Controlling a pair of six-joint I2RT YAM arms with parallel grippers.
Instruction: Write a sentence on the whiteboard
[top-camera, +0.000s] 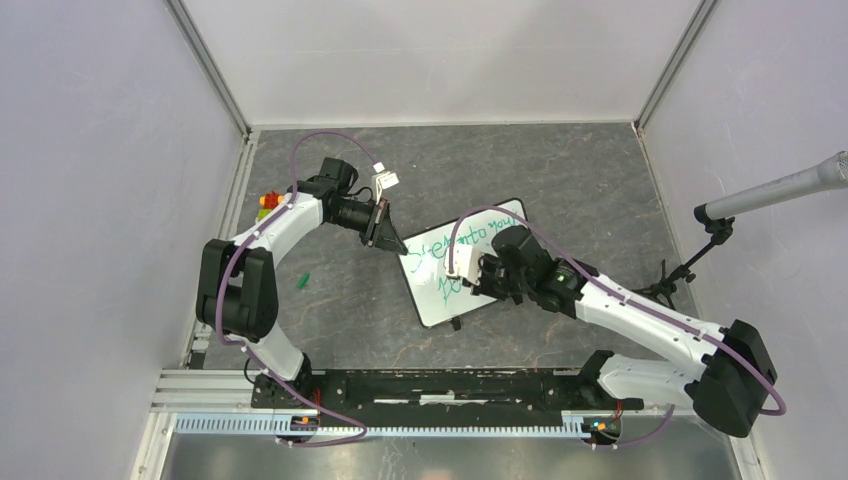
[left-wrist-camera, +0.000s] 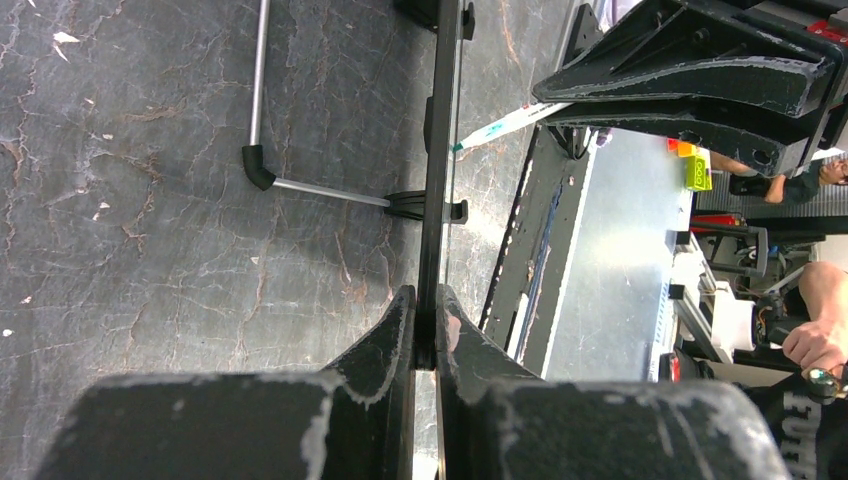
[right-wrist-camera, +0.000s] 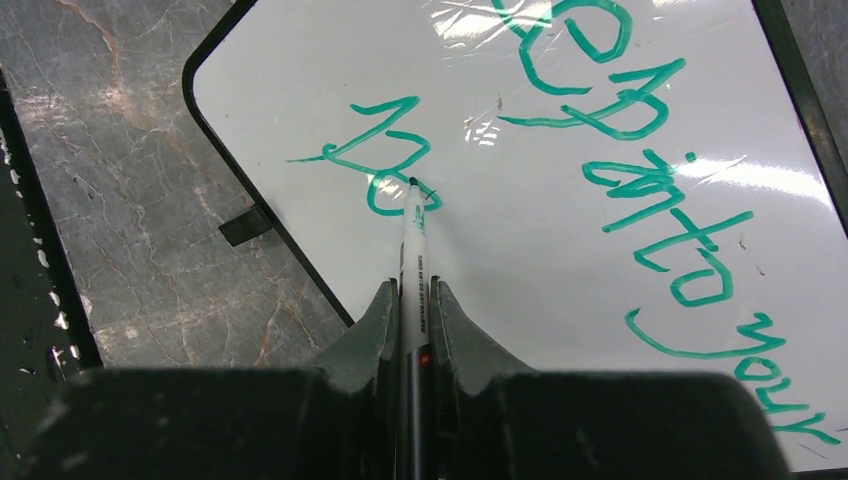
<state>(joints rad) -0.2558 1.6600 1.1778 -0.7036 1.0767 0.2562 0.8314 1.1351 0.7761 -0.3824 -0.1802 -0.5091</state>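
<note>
The whiteboard (top-camera: 432, 290) lies tilted in the middle of the table. In the right wrist view (right-wrist-camera: 520, 250) it fills most of the picture, and in the left wrist view (left-wrist-camera: 438, 190) it is a thin dark strip edge-on. The sentence (right-wrist-camera: 640, 180) runs in green along the board, with a second line begun (right-wrist-camera: 385, 160). My left gripper (top-camera: 384, 226) is shut on the board's far left corner (left-wrist-camera: 426, 325). My right gripper (right-wrist-camera: 408, 300) is shut on a white marker (right-wrist-camera: 413, 240), whose tip touches the board at the second line.
A small green cap (top-camera: 302, 280) lies on the table left of the board. A wire stand (left-wrist-camera: 300, 186) sticks out from the board. A grey pole with a black jointed mount reaches in at the right. The arm bases' rail (top-camera: 440, 385) runs along the near edge.
</note>
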